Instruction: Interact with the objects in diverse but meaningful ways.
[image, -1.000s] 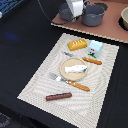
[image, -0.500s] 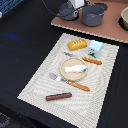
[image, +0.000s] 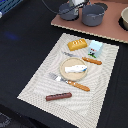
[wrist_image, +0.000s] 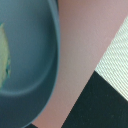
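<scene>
The grey saucepan (image: 67, 11) and the grey pot (image: 93, 15) stand side by side on a pinkish board (image: 112, 31) at the back. My gripper (image: 79, 4) is a white shape at the top edge, just above the saucepan and mostly cut off; its fingers do not show. The left part of the wrist view is filled by the saucepan's inside (wrist_image: 30, 50), with a pale green patch in it. On the placemat (image: 40, 85) lie the yellow bread block (image: 76, 44), the pale blue carton (image: 95, 48), the white tube (image: 75, 67) on a round plate, and the brown sausage stick (image: 58, 96).
An orange-handled knife (image: 92, 61) lies beside the plate (image: 64, 70). An orange-handled fork rests in front of it. A pale bowl (image: 124, 19) sits at the board's right end. Black tabletop (image: 22, 45) surrounds the mat.
The gripper over the saucepan has drawn up toward the top edge of the exterior view. The items on the placemat have not moved.
</scene>
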